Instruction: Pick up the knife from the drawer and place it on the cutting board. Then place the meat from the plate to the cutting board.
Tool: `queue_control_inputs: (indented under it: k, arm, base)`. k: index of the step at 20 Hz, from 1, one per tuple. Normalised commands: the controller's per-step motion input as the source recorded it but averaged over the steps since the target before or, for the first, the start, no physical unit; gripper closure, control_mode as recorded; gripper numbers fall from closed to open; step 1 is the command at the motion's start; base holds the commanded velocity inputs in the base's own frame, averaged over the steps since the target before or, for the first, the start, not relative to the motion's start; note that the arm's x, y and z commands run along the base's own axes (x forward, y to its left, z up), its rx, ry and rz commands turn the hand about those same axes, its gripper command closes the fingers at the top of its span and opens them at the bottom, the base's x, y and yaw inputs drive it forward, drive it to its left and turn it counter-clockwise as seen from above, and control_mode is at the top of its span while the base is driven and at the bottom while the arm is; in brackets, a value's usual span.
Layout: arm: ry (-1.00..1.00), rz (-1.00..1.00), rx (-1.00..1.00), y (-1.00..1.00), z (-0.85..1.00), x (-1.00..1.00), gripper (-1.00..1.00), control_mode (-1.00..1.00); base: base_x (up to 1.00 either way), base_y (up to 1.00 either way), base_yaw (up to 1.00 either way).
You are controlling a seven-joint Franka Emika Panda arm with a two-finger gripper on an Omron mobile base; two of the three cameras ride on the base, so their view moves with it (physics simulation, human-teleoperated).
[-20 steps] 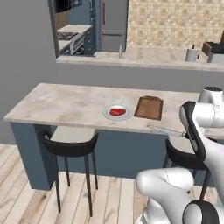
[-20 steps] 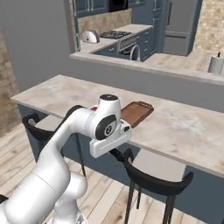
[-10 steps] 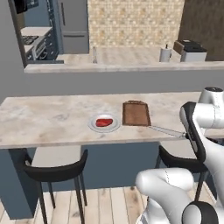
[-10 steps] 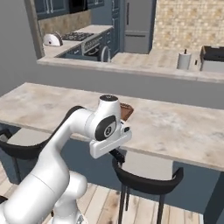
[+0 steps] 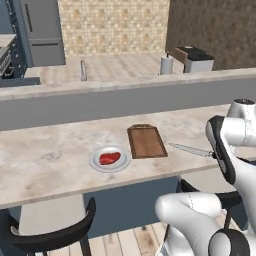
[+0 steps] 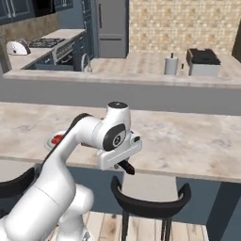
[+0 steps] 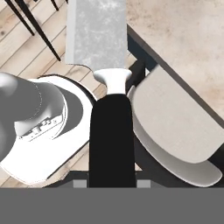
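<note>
Gripping one knife (image 7: 110,109) by its black handle, the robot's gripper (image 7: 111,183) had its jaws closed narrow on the handle, the broad grey blade running up and away from the fingers in the hand view. From the left base camera the same knife's silver blade (image 5: 189,149) stuck out level from the hand toward the left, its tip hanging over the counter (image 5: 50,155) just right of the single cutting board (image 5: 146,141) and not touching it. One round pale plate (image 5: 110,159) sat just left of the board, carrying one piece of red meat (image 5: 109,158). The board itself lay bare, dark reddish-brown, with its long side running away from the robot.

Both things rested on a long counter of pale mottled stone with a raised grey ledge behind it. Two dark stools could be counted under the near edge, one (image 5: 50,232) at the left and one (image 6: 149,207) beneath the arm. Beyond the ledge ran a second worktop holding one paper-towel roll (image 5: 166,65) and one boxy dark-topped appliance (image 5: 195,59). A tiled wall, a tall grey fridge (image 5: 42,31) and blue cabinets closed off the kitchen; the floor was light wooden planks.
</note>
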Motion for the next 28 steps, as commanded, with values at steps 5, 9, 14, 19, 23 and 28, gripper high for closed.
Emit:
queue_control_inputs:
  k: [5,9,14,19,23,28]
  arm:
    - [0.0,0.0,0.0,0.0,0.0,0.0,1.0,1.0]
    - [0.0,0.0,0.0,0.0,0.0,0.0,1.0,1.0]
    - [0.0,0.0,0.0,0.0,0.0,0.0,1.0,1.0]
    - [0.0,0.0,0.0,0.0,0.0,0.0,1.0,1.0]
    - [0.0,0.0,0.0,0.0,0.0,0.0,1.0,1.0]
    - [0.0,0.0,0.0,0.11,0.0,0.24,1.0,-1.0]
  base:
    - [0.66,0.36,-0.23]
    - [0.57,0.18,-0.1]
    - [0.4,0.0,0.0]
    - [0.1,0.0,0.0]
    - [0.0,0.0,0.0]
    - [0.05,0.0,0.0]
